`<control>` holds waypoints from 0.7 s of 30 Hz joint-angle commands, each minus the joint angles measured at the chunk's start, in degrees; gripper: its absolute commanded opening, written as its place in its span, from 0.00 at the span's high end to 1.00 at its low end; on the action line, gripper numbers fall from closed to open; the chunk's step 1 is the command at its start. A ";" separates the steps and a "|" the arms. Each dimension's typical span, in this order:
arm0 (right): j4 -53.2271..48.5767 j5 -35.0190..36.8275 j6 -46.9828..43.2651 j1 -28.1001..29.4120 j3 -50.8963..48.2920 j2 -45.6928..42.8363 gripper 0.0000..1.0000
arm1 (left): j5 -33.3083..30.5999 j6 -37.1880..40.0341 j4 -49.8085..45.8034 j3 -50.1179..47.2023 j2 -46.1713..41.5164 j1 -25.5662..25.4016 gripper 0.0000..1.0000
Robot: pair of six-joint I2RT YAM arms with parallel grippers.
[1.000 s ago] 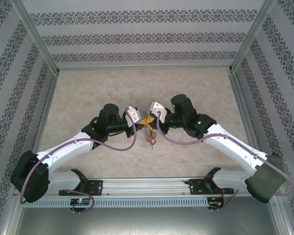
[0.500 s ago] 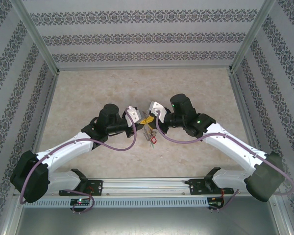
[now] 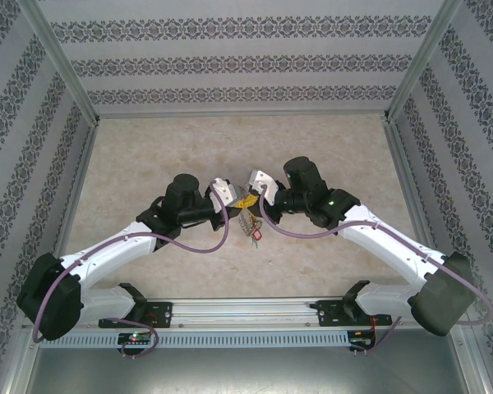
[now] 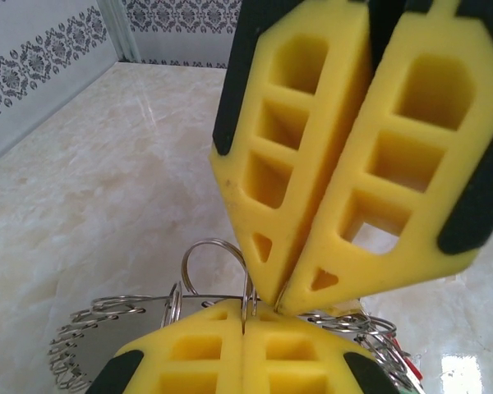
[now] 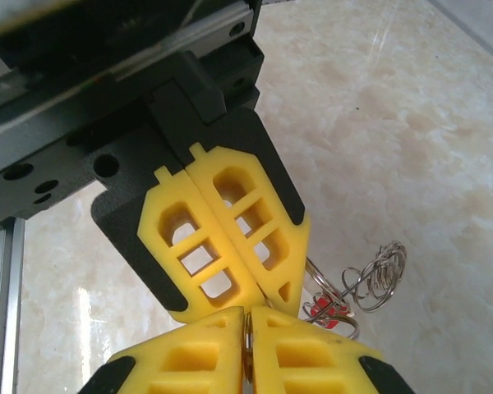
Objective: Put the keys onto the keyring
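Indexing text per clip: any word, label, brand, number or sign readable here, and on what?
No text is readable.
The walls bear a floral pattern, no lettering.
The tags on the keyring are too small to tell.
The yellow fingers are blank.

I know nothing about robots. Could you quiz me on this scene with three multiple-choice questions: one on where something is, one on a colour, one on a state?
1. Where is the keyring?
A. mid-table, by where the two sets of jaws meet
B. in the far left corner
C. against the back wall

2. What colour are the pads of the jaws?
A. blue
B. white
C. yellow

3. How do the left arm's jaws stand?
A. wide open
B. shut
C. half open around a bottle

Answers: 1 A, the top view shows it there; 2 C, both wrist views show yellow foam; 3 B, the right wrist view shows its pads pressed together.
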 commanded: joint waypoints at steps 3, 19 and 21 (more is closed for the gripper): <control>-2.74 -1.08 -1.40 0.17 1.09 0.69 0.95 | 0.47 -0.75 4.89 1.75 -2.32 -0.60 1.00; 3.01 -1.86 7.12 -5.09 -0.94 -3.72 1.00 | -0.51 -0.91 4.72 -0.25 -3.06 -0.60 1.00; 3.02 -1.92 7.44 -5.17 -0.74 -3.71 1.00 | -0.32 -0.95 4.64 -0.40 -3.09 -0.67 1.00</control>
